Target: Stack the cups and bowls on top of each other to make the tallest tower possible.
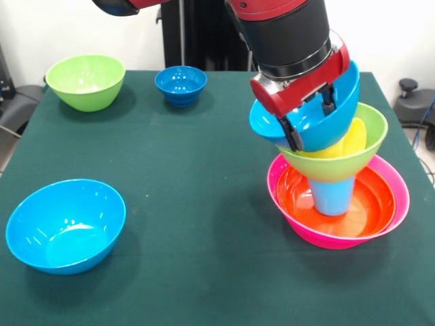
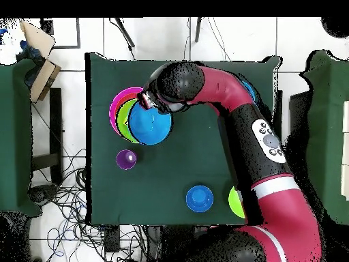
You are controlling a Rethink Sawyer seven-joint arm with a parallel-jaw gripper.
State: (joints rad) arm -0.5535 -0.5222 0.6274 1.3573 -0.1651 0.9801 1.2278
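Note:
The tower stands at the right in the front view: a large pink bowl (image 1: pixel 389 219) holds an orange bowl (image 1: pixel 370 204), with an upright light blue cup (image 1: pixel 333 197) in it. A lime green bowl (image 1: pixel 340 165) sits tilted on that cup, with a yellow cup (image 1: pixel 351 139) lying in it. My gripper (image 1: pixel 310 117) is open around the rim of a bright blue bowl (image 1: pixel 336 112), one finger inside and one outside, with it tilted on top of the green bowl. In the overhead view the gripper (image 2: pixel 146 99) is over the blue bowl (image 2: pixel 151 124) and the pink bowl (image 2: pixel 115 108). A purple cup (image 2: pixel 126 159) stands alone beside the tower.
On the green table (image 1: pixel 204 204) a second lime green bowl (image 1: pixel 85 81) sits far left. A small dark-blue footed bowl (image 1: pixel 181 85) is beside it, and another bright blue bowl (image 1: pixel 66 224) is near left. The tower stands close to the table's right edge.

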